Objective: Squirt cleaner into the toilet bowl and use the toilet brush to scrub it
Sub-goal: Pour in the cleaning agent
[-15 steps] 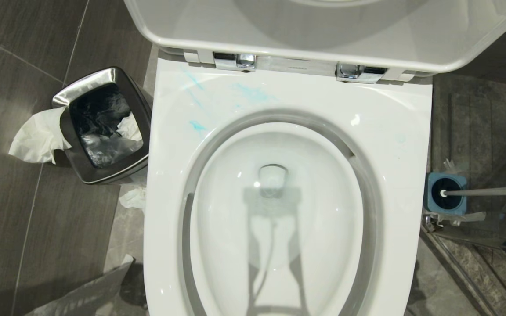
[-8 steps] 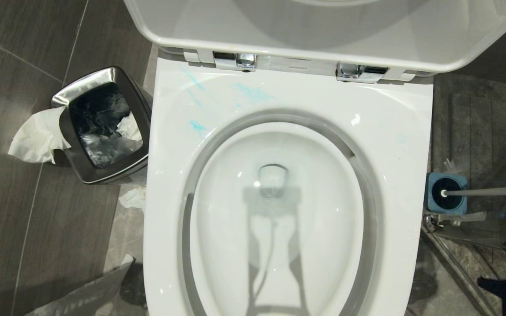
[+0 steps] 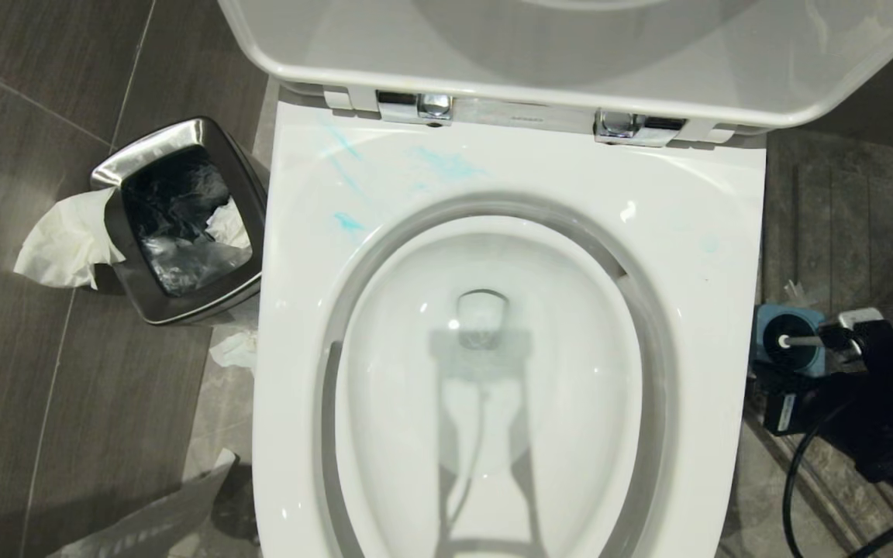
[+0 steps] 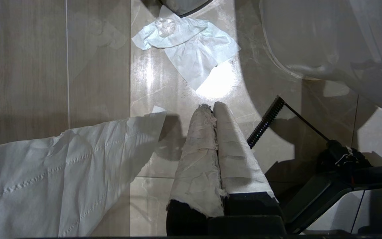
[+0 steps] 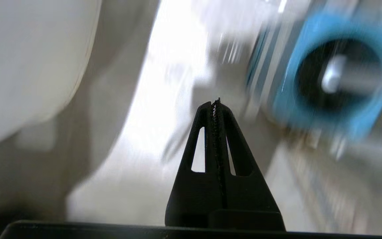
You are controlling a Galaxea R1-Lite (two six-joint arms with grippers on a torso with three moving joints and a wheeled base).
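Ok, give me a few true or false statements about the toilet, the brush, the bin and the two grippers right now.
1. The white toilet lid is raised. True.
2. The slim white toilet brush lies inside the white ceramic toilet bowl. False: it stands in its blue holder on the floor.
3. The right gripper is shut and empty. True.
4. The small steel bin sits right of the toilet. False: left.
5. The left gripper is wide open. False: shut, fingers paper-wrapped.

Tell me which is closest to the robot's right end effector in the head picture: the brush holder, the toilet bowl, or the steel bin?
From the right end effector, at the picture's right edge:
1. The blue brush holder, right beside it on the floor, the toilet brush standing in it.
2. The toilet bowl, in the middle.
3. The steel bin, far off on the toilet's left side.
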